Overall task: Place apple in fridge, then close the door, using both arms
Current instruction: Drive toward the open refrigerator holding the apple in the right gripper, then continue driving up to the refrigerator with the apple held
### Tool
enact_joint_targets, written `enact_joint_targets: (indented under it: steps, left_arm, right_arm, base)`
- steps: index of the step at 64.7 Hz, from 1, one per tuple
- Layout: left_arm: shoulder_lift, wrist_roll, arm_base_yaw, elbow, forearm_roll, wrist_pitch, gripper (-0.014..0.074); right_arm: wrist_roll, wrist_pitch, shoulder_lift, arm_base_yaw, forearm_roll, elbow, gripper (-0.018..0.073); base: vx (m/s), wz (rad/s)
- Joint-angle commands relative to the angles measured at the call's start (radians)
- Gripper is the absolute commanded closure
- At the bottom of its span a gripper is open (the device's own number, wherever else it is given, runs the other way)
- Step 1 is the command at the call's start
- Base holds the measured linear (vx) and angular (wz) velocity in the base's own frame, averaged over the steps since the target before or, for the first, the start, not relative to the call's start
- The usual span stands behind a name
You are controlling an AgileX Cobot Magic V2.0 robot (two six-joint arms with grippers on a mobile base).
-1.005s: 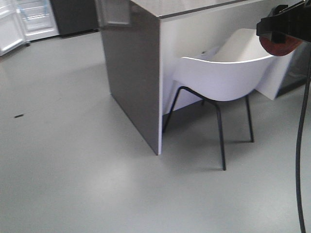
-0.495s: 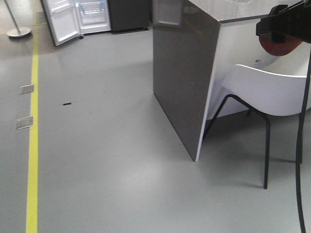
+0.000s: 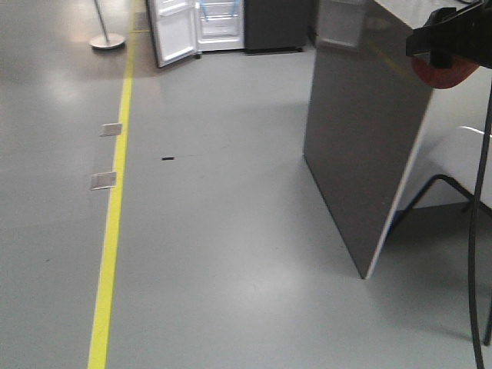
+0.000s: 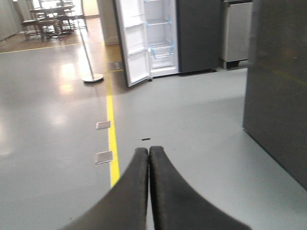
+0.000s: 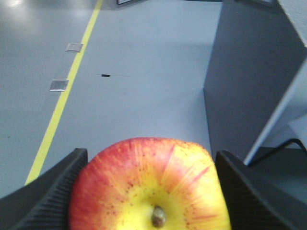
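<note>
Smooth, lightly waxy skin on the apple (image 5: 148,187), ribbed matt black pads (image 5: 50,191) on the right end effector (image 5: 151,155). Plain matt black fingers (image 4: 136,191) on the left end effector (image 4: 148,151). Polished grey floor (image 3: 231,246) with soft sheen; glossy white inside the fridge (image 4: 160,33).

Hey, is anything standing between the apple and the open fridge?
Nothing visible does. The right gripper holds the apple, and grey floor runs to the fridge, its door open. The dark table panel stands to the right of that path.

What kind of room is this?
Probably a big lab or showroom, not a home: a wide grey floor with a yellow line, an open fridge standing far off, and a tall counter.
</note>
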Motion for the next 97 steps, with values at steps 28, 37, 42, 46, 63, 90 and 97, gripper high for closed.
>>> enact_joint_targets:
  steps: [28, 37, 42, 46, 63, 90, 97]
  left_arm:
    - [-0.015, 0.000, -0.008, -0.017, -0.010, -0.068, 0.0603]
    - [-0.015, 0.000, -0.008, -0.017, -0.010, -0.068, 0.0603]
    - [-0.015, 0.000, -0.008, -0.017, -0.010, -0.068, 0.0603]
    - [-0.015, 0.000, -0.008, -0.017, -0.010, -0.068, 0.0603]
    - [-0.015, 0.000, -0.008, -0.017, -0.010, -0.068, 0.0603]
    - [-0.015, 0.000, -0.008, -0.017, -0.010, -0.068, 0.0603]
    - [-0.015, 0.000, -0.008, -0.017, -0.010, -0.068, 0.0603]
  right_arm:
    - [-0.005, -0.079, -0.033, 0.001, 0.007, -0.030, 0.0389]
    - [-0.005, -0.079, -0.033, 0.001, 0.007, -0.030, 0.0389]
    - [-0.005, -0.079, -0.033, 0.001, 0.007, -0.030, 0.0389]
    - [-0.005, -0.079, -0.033, 0.001, 0.007, -0.030, 0.0389]
    - [-0.004, -0.079, -0.033, 0.001, 0.007, -0.030, 0.0389]
    - [-0.005, -0.079, -0.033, 0.001, 0.007, -0.030, 0.0389]
    - [-0.005, -0.079, -0.033, 0.001, 0.007, -0.030, 0.0389]
  base:
    - [0.11, 0.32]
    - [0.13, 0.19]
    - [0.14, 0.13]
    - [0.14, 0.10]
    - [0.15, 0.06]
    - [0.18, -0.02]
    - [0.20, -0.05]
